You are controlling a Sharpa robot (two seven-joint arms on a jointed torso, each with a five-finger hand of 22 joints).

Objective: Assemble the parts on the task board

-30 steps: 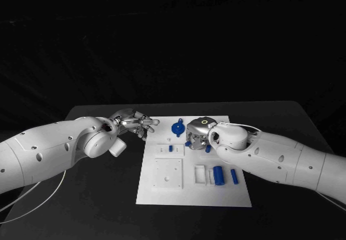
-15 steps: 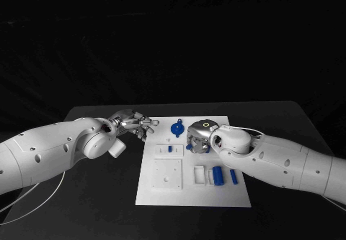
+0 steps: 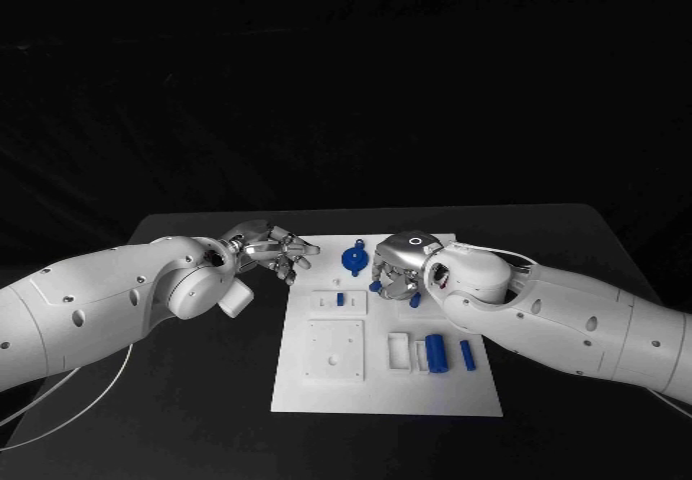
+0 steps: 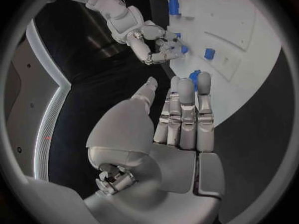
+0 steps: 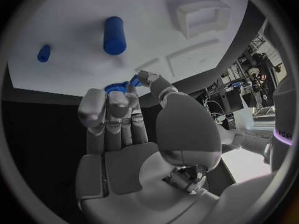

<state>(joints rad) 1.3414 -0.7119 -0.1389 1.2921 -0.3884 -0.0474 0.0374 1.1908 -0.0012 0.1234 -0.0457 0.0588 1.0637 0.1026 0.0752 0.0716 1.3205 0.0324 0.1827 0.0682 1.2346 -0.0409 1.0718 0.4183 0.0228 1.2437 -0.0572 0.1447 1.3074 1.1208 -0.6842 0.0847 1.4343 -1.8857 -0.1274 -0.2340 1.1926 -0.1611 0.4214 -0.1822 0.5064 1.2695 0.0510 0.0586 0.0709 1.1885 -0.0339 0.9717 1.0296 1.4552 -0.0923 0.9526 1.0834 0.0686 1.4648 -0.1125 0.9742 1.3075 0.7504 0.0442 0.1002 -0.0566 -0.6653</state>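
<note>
The white task board (image 3: pixel 387 385) lies in the middle of the black table. My right hand (image 3: pixel 398 268) hovers over the board's far part and pinches a small blue part (image 5: pixel 117 87) between thumb and fingertips. My left hand (image 3: pixel 274 250) hangs open just off the board's far left corner with nothing in it; its fingers (image 4: pixel 187 109) stretch towards a round blue part (image 3: pixel 353 258) standing on the board. A small blue peg (image 3: pixel 340 298) stands in a white block. A thick blue cylinder (image 3: pixel 436 351) and a thin blue pin (image 3: pixel 469 352) lie on the board's right side.
A square white plate (image 3: pixel 335 348) with a hole and a white open frame (image 3: pixel 401 348) sit on the board's middle. Bare black table (image 3: pixel 173 400) lies on both sides of the board and in front of it.
My right hand has shifted slightly over the far part of the board, still pinching the blue part. My left hand has barely moved.
</note>
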